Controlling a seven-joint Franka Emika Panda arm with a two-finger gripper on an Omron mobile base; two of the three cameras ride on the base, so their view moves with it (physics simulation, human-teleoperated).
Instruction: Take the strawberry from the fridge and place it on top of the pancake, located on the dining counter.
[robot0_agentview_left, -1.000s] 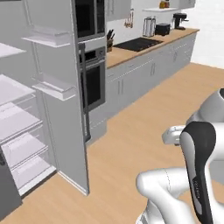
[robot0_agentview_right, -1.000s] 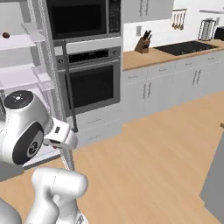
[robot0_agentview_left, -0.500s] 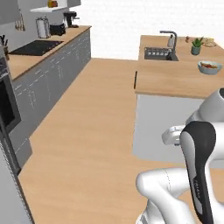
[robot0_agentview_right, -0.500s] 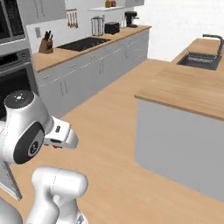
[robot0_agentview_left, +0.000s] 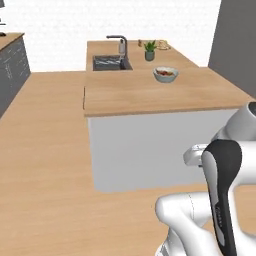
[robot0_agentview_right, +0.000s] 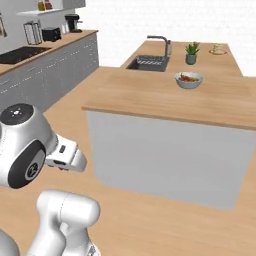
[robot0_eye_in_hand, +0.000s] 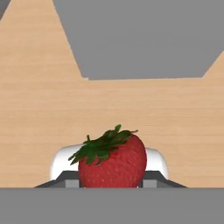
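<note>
The strawberry (robot0_eye_in_hand: 113, 161) hides the pincer's fingertips; the far pancake (robot0_agentview_right: 217, 49) is too small to make out.

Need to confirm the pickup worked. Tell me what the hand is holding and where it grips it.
The hand holds the strawberry, gripped at its lower sides; the leafy green top points away from the hand.
</note>
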